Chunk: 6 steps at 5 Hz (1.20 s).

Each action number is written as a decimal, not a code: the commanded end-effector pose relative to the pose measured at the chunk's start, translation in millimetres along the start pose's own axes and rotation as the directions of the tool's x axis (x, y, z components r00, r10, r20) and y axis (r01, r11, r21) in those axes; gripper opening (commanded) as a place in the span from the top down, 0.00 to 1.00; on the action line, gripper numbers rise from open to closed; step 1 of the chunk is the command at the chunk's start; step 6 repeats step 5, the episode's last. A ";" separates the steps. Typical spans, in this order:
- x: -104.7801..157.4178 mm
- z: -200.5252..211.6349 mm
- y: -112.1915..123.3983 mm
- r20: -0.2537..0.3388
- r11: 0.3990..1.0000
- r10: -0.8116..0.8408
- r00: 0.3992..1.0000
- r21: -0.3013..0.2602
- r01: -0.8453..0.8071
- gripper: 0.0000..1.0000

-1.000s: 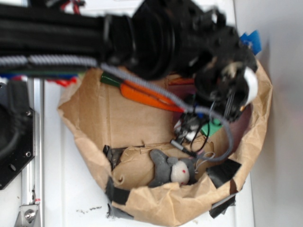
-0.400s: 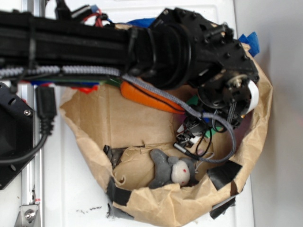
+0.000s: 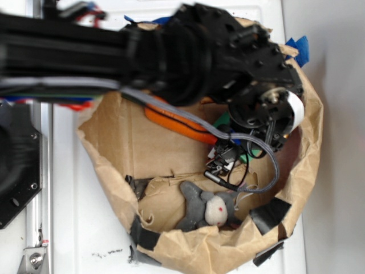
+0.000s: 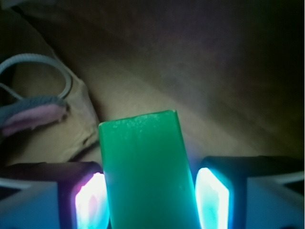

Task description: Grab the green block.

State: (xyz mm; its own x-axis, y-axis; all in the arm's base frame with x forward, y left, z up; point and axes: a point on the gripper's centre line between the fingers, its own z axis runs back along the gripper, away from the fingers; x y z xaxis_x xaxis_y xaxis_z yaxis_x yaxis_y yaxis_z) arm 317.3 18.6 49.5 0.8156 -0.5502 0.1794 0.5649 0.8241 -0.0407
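Observation:
The green block [image 4: 143, 171] is a smooth solid-green slab. In the wrist view it fills the whole gap between my two glowing pads [image 4: 90, 200], and each pad lies against one of its long sides. My gripper [image 4: 150, 191] is shut on it. From outside, the black wrist and gripper [image 3: 259, 123] reach down into the brown paper bag [image 3: 108, 165]. They cover most of the block, so only two green patches show, one at the wrist's left edge and one below the gripper. The fingertips are hidden there.
An orange carrot [image 3: 171, 123] lies along the bag's floor, left of the gripper. A grey plush toy [image 3: 208, 208] sits at the bag's near side, and its pink ear [image 4: 33, 114] shows left of the block. A grey cable [image 3: 268, 177] loops under the wrist. Bag walls surround everything.
The arm has come lower into the bag and shifted slightly left. The wrist now covers more of the green block, and the bag's right wall has shifted a little inward.

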 end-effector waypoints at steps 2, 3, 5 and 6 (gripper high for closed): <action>-19.7 143.3 -43.0 0.085 0.836 0.538 0.838 0.070 -0.544 1.00; -18.2 145.0 -46.1 0.107 0.817 0.557 0.824 0.104 -0.567 1.00; -16.0 140.5 -41.2 0.114 0.797 0.582 0.805 0.117 -0.593 1.00; -16.0 140.5 -41.2 0.114 0.797 0.582 0.805 0.117 -0.593 1.00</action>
